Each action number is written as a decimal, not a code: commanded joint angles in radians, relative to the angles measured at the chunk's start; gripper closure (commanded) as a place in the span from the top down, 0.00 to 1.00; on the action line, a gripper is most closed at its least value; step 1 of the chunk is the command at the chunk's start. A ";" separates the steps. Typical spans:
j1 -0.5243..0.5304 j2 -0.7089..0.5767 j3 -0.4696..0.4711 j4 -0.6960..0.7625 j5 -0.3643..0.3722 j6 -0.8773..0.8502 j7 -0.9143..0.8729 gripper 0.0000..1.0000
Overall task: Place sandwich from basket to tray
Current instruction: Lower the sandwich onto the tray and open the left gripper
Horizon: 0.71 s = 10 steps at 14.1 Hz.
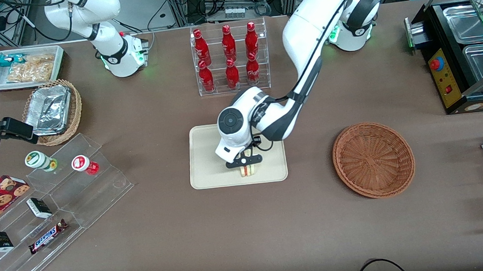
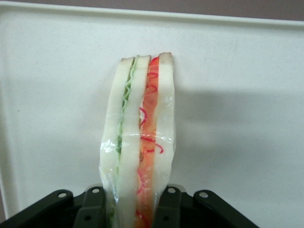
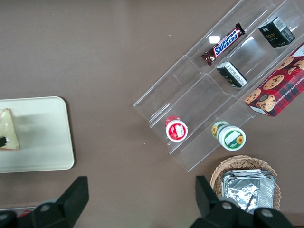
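The gripper (image 1: 244, 163) clamps the sandwich (image 1: 247, 170) upright on the tray (image 1: 210, 172), near the tray's camera-side edge, its long axis pointing toward that edge; the wicker basket (image 1: 373, 159) lies apart.

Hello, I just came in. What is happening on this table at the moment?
The left arm's claw holds a wrapped sandwich between its fingers, low over the cream tray. The sandwich is already at the tray; the round brown basket it belongs to sits empty toward the working arm's end.
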 commanded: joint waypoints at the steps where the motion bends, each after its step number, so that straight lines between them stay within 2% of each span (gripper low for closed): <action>1: -0.016 0.023 0.010 0.037 0.008 -0.009 0.018 0.35; 2: -0.016 0.022 0.010 0.037 0.010 -0.010 0.019 0.53; 3: -0.016 0.018 0.010 0.037 0.011 -0.010 0.021 0.82; 4: -0.016 0.011 0.012 0.037 0.014 -0.010 0.021 0.99; 7: -0.008 -0.073 0.015 0.025 0.020 -0.036 0.019 0.99; 10: 0.032 -0.233 0.038 0.005 0.022 -0.192 0.029 0.99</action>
